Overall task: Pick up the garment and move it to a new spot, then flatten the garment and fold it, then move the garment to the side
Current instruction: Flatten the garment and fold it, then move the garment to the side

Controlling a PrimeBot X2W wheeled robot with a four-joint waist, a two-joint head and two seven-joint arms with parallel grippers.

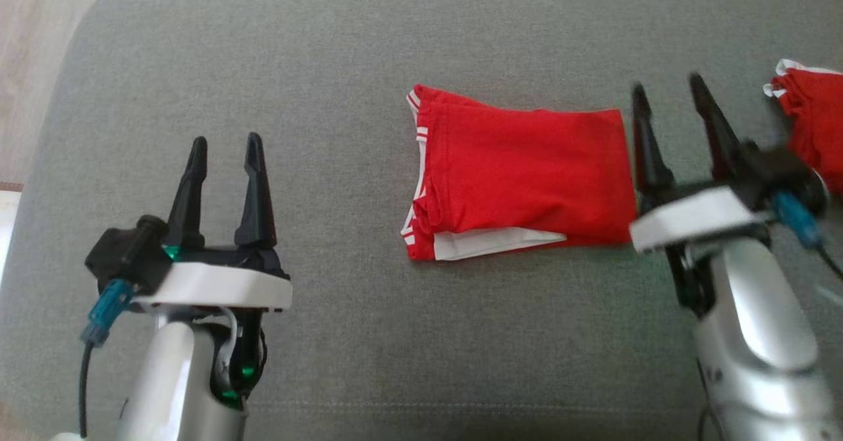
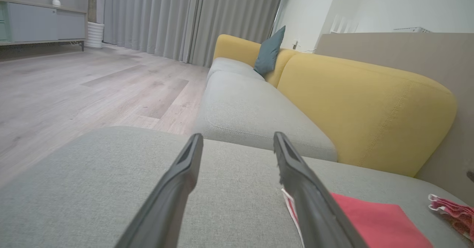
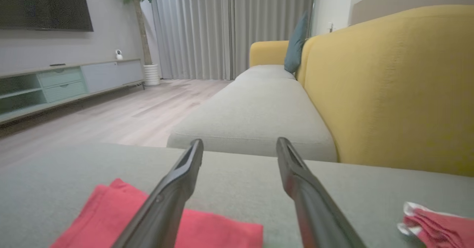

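- Right gripper (image 1: 666, 85): jaws wide, nothing between them. In the right wrist view the fingers (image 3: 174, 188) frame bare grey fabric and one corner of red cloth.
- Right fingers point away from the robot and lean slightly left. The head view shows them blurred.
- The right gripper's inner finger stands at the right edge of the garment (image 1: 520, 178). Contact with the cloth cannot be told.
- Right wrist and pale forearm rise from the cushion's (image 1: 329, 66) near right corner, angled up and inward.
- Left gripper (image 1: 226, 141): jaws wide, nothing between them. In the left wrist view its fingers (image 2: 174, 188) show only cushion between them.
- Left fingers point away from the robot, nearly parallel to the cushion's left side.
- The left gripper hangs over the cushion's near left part, well apart from the garment. Its forearm enters from the near left edge.
- Garment: red with white trim, folded into a flat rectangle, lying on the cushion just right of its centre. A white inner layer shows at its near edge.
- Second garment (image 1: 813, 125): red and white, crumpled, at the cushion's far right edge, beyond the right gripper.
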